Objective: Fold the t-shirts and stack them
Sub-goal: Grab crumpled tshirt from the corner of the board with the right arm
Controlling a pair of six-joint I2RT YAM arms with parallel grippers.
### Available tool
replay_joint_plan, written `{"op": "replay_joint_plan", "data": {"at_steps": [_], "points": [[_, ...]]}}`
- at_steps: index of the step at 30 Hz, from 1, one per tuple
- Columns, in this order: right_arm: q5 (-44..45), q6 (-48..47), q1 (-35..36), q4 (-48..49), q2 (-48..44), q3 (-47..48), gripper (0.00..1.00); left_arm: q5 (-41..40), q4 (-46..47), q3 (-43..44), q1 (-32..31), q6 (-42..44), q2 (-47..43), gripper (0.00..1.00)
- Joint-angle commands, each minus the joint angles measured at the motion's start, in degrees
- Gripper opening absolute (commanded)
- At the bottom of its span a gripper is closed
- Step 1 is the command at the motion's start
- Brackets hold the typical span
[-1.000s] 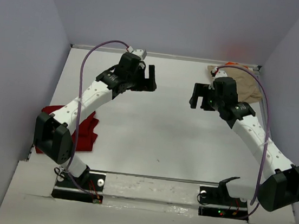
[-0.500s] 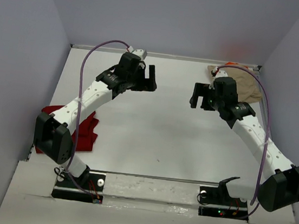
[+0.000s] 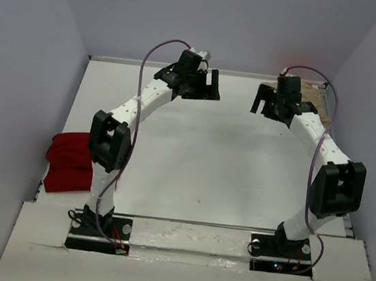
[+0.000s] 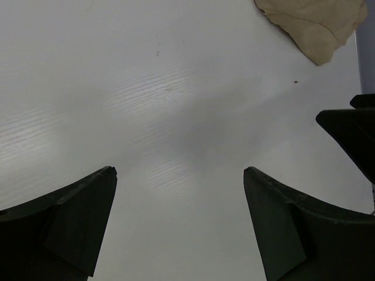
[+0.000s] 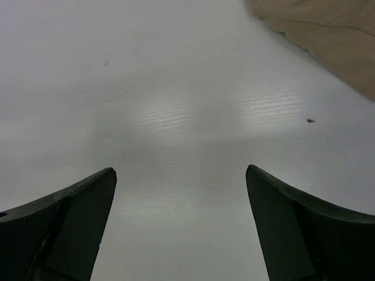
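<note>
A dark red t-shirt lies in a folded bundle at the table's left edge, far from both grippers. The tan t-shirt is heaped in the back right corner, partly hidden behind my right arm; it also shows at the top right of the left wrist view and of the right wrist view. My left gripper hangs open over bare table at the back centre. My right gripper is open too, just left of the tan t-shirt. Neither holds anything. A bit of orange cloth lies behind the tan t-shirt.
The white table is walled at the back and on both sides. The two grippers face each other closely at the back; a finger of the right gripper shows at the right of the left wrist view.
Both arms have swung toward the back of the table and nearer the back wall. The left arm still covers part of the red t-shirt. Both grippers stay open.
</note>
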Motion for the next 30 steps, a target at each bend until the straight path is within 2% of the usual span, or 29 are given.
{"op": "replay_joint_plan", "data": {"at_steps": [1,4,6,8,11,12,14,18,23,28,30], "points": [[-4.1,-0.5,-2.3,0.7,2.6,7.7,0.97,7.4,-1.8,6.5,-0.5,-1.6,2.2,0.99],[-6.0,-0.7,-2.3,-0.1,2.4,7.7,0.96,4.7,-2.7,3.1,-0.3,-2.9,0.1,0.99],[-4.6,-0.4,-2.3,0.1,0.7,6.3,0.95,4.7,2.6,-5.4,0.1,-4.0,-3.9,0.99],[-1.9,-0.7,-2.3,1.2,0.2,5.0,0.90,6.7,7.1,-7.9,0.7,-5.4,-4.4,0.99],[-3.4,-0.6,-3.9,0.5,2.8,7.6,0.88,11.6,2.4,-0.2,1.2,-5.1,1.1,0.99],[-4.0,-0.4,-4.7,0.3,3.4,8.4,0.88,12.9,1.0,5.8,1.1,-4.9,4.9,0.99],[-4.2,-0.2,-5.2,0.2,4.5,9.1,0.88,15.6,-0.8,11.1,1.1,-5.1,8.2,0.99],[-4.8,-0.4,-9.2,0.3,7.0,11.8,0.88,16.0,-2.5,23.7,1.1,-6.3,15.6,0.99],[-6.2,-0.4,-12.0,-0.8,12.1,15.8,0.88,17.8,0.9,29.0,1.2,-7.4,20.9,0.99],[-5.7,-0.6,-14.4,-1.0,15.0,18.0,0.88,20.5,3.8,29.1,1.2,-9.4,24.0,0.99],[-9.9,0.8,-16.7,-1.4,17.7,20.1,0.88,21.2,3.9,28.4,1.0,-10.2,24.3,0.99]]}}
